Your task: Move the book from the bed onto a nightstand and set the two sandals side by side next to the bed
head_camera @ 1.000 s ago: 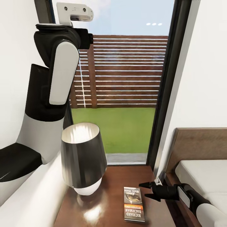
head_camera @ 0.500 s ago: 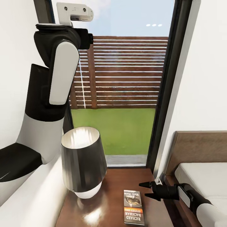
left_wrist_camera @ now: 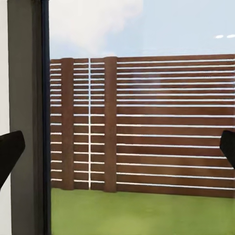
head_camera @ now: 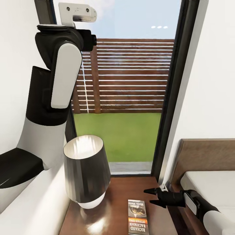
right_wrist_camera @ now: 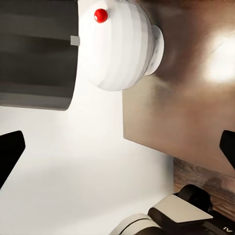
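One paperback book, its cover grey and dark with an orange band, lies flat on the glossy reddish-brown nightstand at the lower centre of the head view. The right gripper hovers just right of it, its two black fingertips apart and holding nothing. One table lamp with a dark tapered shade and a rounded white base stands at the nightstand's left. The bed, a white mattress against a brown wooden headboard, sits at lower right. Above, a tall dark-framed window shows lawn and a slatted wooden fence.

The right wrist view adds the lamp's underside: a red button on the ribbed white base, beside the nightstand's sheen.

The left wrist view faces the fence through the glass, with the left gripper spread wide, its dark fingertips at either edge.
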